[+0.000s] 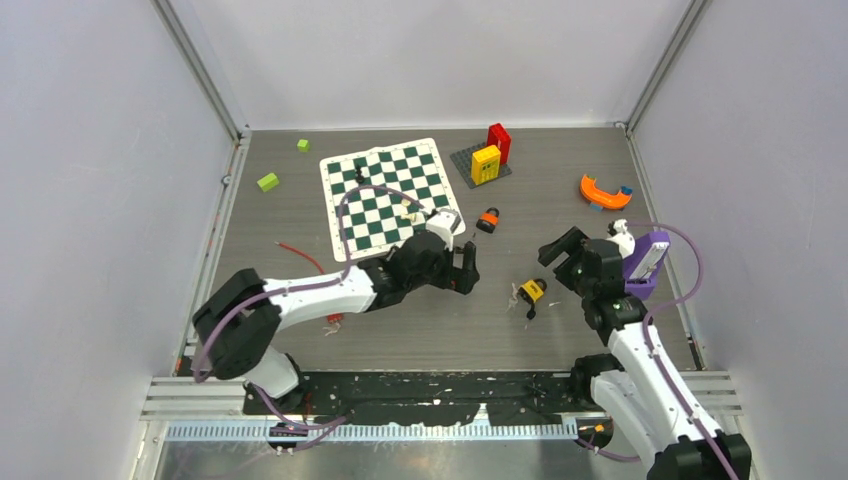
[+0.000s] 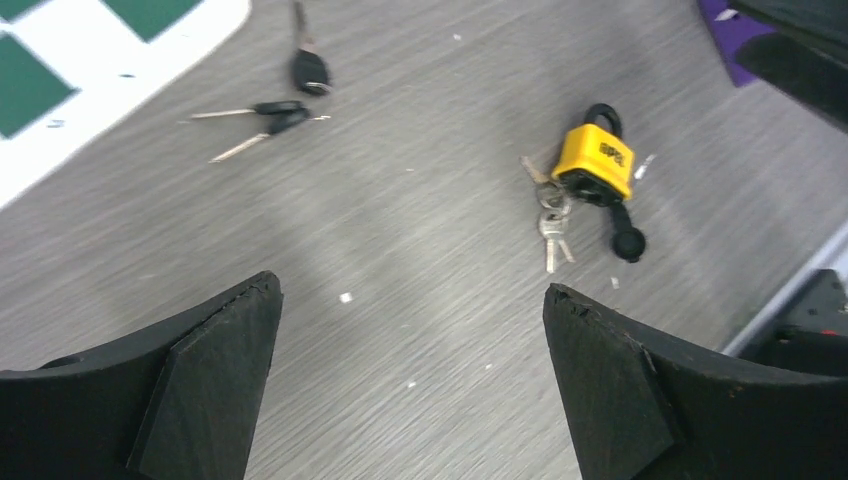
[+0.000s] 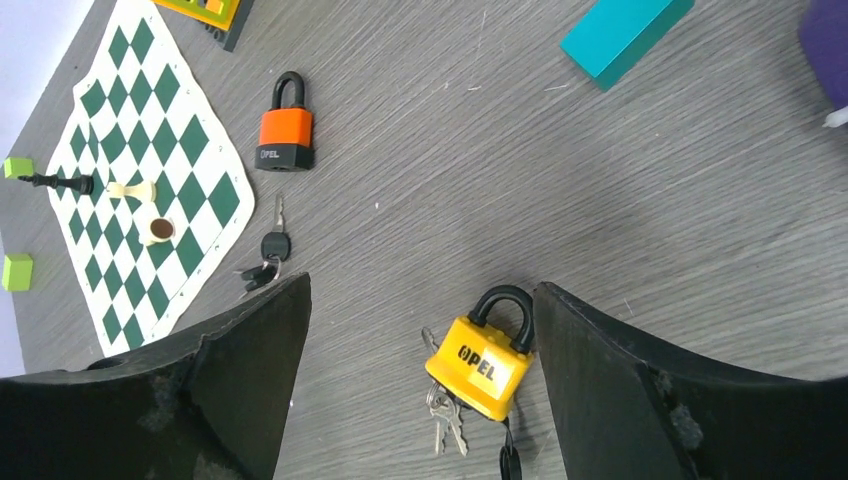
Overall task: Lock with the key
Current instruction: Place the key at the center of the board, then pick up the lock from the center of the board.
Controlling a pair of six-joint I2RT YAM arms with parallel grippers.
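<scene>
Left gripper (image 2: pixel 410 285) & right gripper (image 3: pixel 422 283) both spread wide, empty. Yellow-bodied black-shackle padlock (image 3: pixel 480 368) w/ small metal key bunch (image 3: pixel 445 415) lies beyond green-white chequered mat's (image 3: pixel 190 150) near-right corner. Risk: thin keys lie flat; pinch may slip, shove lock.

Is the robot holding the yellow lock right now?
No, the yellow lock lies on the table, untouched, and the right tool above it is open.
</scene>
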